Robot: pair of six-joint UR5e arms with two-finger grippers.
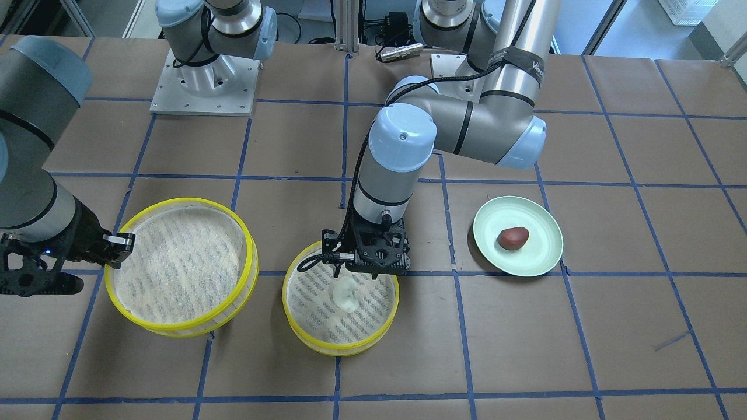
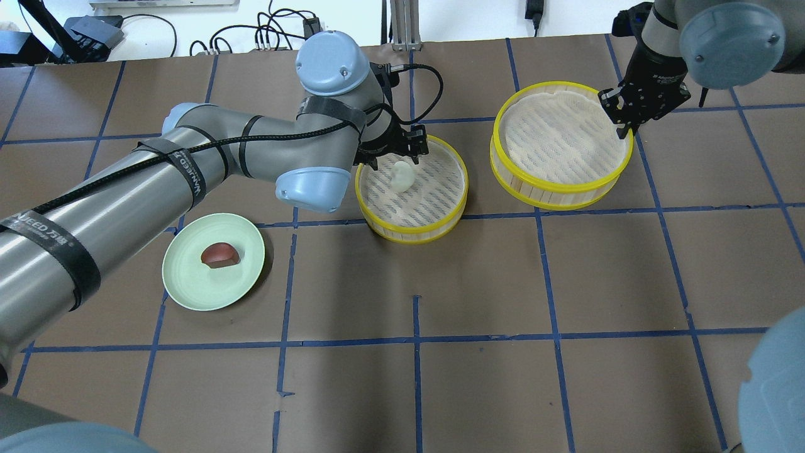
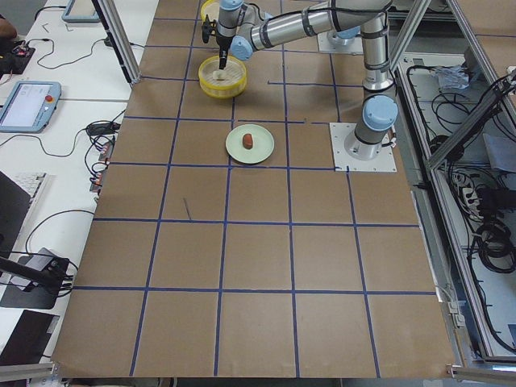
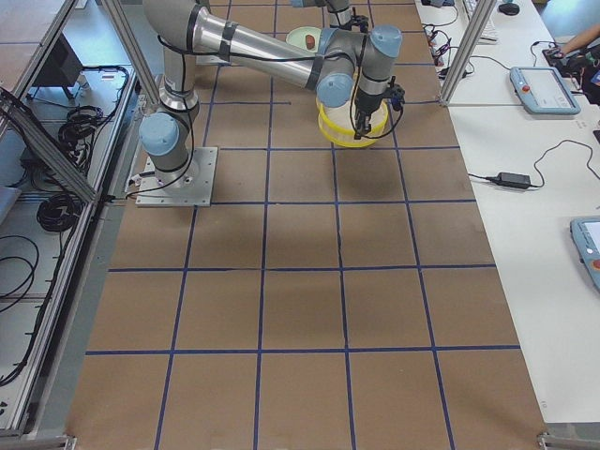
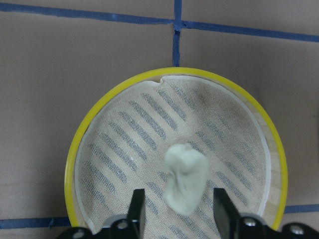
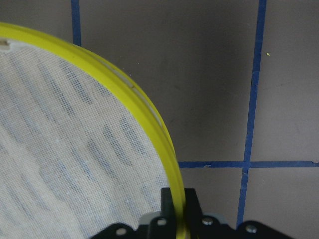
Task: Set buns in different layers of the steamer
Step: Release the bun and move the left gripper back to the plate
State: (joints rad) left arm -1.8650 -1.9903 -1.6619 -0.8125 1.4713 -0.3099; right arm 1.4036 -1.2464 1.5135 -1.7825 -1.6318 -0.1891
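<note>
The white bun (image 1: 345, 293) (image 2: 402, 174) (image 5: 185, 184) lies on the woven floor of the smaller steamer layer (image 1: 341, 350) (image 2: 412, 229) (image 5: 174, 72) at the table's middle. My left gripper (image 1: 350, 274) (image 2: 397, 165) (image 5: 179, 201) hangs just above it, open, with a finger on each side of the bun. The reddish-brown bun (image 1: 513, 238) (image 2: 220, 254) rests on the pale green plate (image 1: 537, 256) (image 2: 188, 283). My right gripper (image 1: 119, 245) (image 2: 622, 129) (image 6: 178, 199) is shut on the yellow rim of the larger, empty steamer layer (image 1: 175, 326) (image 2: 547, 192) (image 6: 124, 84).
The larger steamer layer is held in the air, beside and above the smaller one, with a small gap between them. The plate sits apart, on my left arm's side. Brown table covering with blue tape lines surrounds them. The arm bases stand at the table's robot-side edge.
</note>
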